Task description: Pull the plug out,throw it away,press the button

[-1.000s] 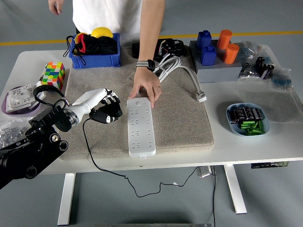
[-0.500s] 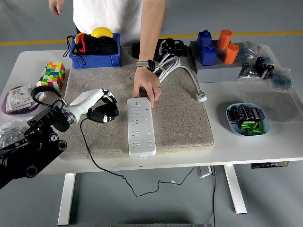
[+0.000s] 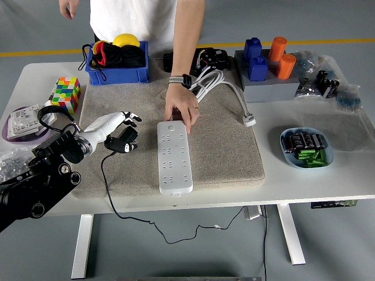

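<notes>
The left robot hand [image 3: 120, 126] has its fingers open at the black plug [image 3: 123, 141], just left of the white power strip [image 3: 174, 157], which a person's hand [image 3: 181, 111] steadies on the beige mat [image 3: 222, 146].

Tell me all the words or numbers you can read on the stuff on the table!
No words or numbers can be read in this picture.
White power strip: small marks by its sockets, too small to read.
White box on the purple plate at the left: print too blurred to read.
Rubik's cube: only coloured squares, no text.
Blue bin: no label visible.
</notes>
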Motion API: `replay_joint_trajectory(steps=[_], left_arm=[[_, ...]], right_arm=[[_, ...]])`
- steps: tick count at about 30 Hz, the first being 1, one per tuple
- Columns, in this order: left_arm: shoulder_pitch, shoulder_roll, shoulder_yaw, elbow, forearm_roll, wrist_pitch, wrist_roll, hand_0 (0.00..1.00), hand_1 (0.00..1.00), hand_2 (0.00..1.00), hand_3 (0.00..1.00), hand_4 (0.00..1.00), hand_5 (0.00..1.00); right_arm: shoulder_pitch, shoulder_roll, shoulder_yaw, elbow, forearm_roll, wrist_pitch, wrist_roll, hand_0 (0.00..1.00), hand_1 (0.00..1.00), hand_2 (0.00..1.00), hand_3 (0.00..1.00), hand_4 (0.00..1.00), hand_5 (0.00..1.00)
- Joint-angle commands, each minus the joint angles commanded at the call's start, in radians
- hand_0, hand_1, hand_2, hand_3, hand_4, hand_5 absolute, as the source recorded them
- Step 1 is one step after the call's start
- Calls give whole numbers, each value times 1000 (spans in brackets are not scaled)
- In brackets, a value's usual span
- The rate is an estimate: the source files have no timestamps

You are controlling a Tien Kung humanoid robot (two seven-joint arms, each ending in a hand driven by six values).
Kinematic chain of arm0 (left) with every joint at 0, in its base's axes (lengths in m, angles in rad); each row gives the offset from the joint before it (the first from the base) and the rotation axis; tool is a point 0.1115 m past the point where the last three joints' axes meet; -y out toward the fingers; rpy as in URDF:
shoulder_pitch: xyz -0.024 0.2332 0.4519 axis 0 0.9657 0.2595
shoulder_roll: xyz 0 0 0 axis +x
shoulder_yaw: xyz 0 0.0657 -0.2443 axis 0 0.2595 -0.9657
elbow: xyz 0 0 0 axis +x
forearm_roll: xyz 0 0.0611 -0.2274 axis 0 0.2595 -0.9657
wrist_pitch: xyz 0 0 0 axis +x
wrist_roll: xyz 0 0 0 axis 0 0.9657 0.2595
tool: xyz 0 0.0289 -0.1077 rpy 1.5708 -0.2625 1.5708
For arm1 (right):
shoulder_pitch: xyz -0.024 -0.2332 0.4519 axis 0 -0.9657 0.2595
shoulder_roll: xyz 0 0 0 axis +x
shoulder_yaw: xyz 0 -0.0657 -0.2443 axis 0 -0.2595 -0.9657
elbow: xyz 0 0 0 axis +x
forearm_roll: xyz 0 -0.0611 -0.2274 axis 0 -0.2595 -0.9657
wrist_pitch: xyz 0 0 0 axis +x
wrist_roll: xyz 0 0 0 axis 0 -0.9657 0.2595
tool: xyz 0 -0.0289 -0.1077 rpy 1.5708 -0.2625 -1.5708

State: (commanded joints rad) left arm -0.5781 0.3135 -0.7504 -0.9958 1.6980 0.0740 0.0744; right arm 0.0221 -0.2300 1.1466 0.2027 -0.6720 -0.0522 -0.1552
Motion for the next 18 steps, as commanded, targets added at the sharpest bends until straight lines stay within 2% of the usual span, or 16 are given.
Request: replay_joint_trajectory(steps=[7, 8, 13, 14, 18], left_arm=[[5, 5, -18, -29, 9, 5, -2, 850, 858, 815, 846, 852, 2], [6, 7, -23, -44, 9, 9, -4, 817, 774, 732, 814, 845, 2], [7, 15, -34, -113, -13, 16, -7, 817, 774, 732, 814, 845, 2], [6, 15, -34, -128, -16, 15, -7, 348, 358, 349, 738, 733, 74], [-7, 10, -19, -160, -42, 13, -8, 348, 358, 349, 738, 733, 74]], right_arm=[[1, 3, -2, 1, 1, 1, 2, 750, 667, 656, 621, 670, 509], [0, 3, -1, 1, 1, 1, 2, 750, 667, 656, 621, 671, 510], [-1, 1, -1, 0, 1, 1, 1, 750, 667, 656, 621, 671, 510], [-2, 0, -2, 0, 0, 1, 0, 752, 667, 656, 621, 671, 510], [0, 0, -1, 0, 1, 1, 1, 752, 667, 656, 621, 671, 510]])
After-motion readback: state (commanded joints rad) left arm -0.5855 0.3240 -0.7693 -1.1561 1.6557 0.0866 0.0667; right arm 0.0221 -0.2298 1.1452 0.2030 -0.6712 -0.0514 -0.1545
